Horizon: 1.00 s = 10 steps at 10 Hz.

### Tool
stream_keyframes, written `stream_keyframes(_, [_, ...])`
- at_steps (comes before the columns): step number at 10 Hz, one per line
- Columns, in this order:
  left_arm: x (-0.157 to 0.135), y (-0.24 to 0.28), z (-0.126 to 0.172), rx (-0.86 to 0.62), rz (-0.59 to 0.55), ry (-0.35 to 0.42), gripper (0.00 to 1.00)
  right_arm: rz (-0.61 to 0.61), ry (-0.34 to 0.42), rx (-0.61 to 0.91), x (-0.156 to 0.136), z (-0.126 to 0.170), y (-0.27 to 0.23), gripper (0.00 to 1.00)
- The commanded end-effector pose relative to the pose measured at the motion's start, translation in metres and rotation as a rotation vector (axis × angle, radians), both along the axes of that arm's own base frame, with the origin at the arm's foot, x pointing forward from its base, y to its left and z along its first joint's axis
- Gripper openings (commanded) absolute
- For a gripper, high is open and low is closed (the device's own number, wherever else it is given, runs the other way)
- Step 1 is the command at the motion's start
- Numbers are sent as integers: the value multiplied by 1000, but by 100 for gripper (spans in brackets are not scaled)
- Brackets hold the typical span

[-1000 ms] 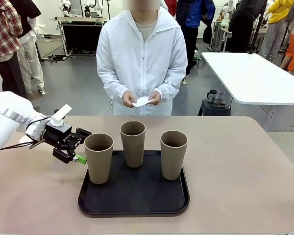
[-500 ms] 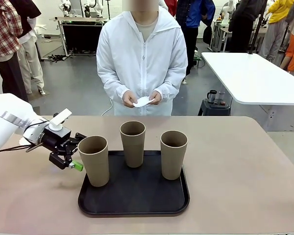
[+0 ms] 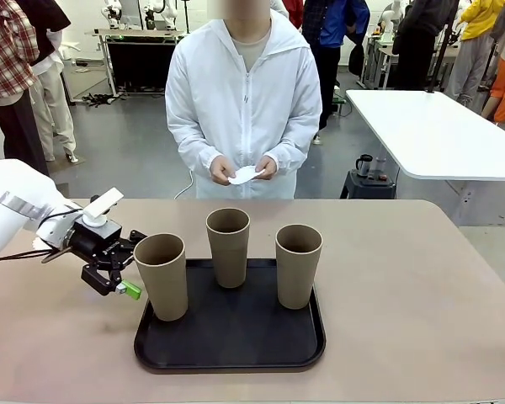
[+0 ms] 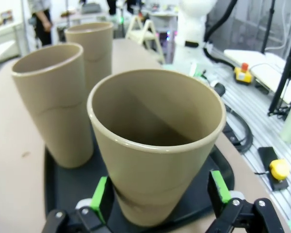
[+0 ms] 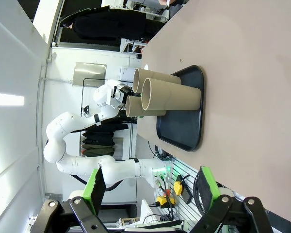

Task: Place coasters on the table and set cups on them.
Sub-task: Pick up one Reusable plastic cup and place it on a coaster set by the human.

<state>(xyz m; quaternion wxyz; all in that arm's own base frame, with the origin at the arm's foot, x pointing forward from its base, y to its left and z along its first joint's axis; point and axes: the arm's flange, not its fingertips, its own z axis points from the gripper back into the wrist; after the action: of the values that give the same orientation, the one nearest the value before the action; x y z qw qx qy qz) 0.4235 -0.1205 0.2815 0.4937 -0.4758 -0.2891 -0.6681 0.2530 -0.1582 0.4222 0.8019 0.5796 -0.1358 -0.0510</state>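
Cup (image 3: 161,276) between left gripper (image 3: 135,266) jaws has shifted left.

Front: fixed between my arms at the near edge, facing across the desk (image 3: 421,286) to the person (image 3: 244,101) on the far side; mid range.
Left wrist: sits behind my left hand (image 4: 159,193), looking along its fingers, very close to the left cup (image 4: 155,136).
Right wrist: behind my right hand (image 5: 151,187), rolled sideways, well back on the right, facing left across the desk.
Shared: all three take in the tray (image 5: 184,131) and the cups (image 5: 167,97).
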Motion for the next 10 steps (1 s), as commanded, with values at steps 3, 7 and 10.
stream_keyframes(3, [5,-19,-3,-17,-11,-16,100,2,-2,11,1,0,0,100])
stream_keyframes(7, [20,-23,-11,-61,-3,-23,100,2,-2,11,1,0,0,100])
stream_keyframes(10, [21,-26,-17,-87,-2,-9,100,2,-2,11,1,0,0,100])
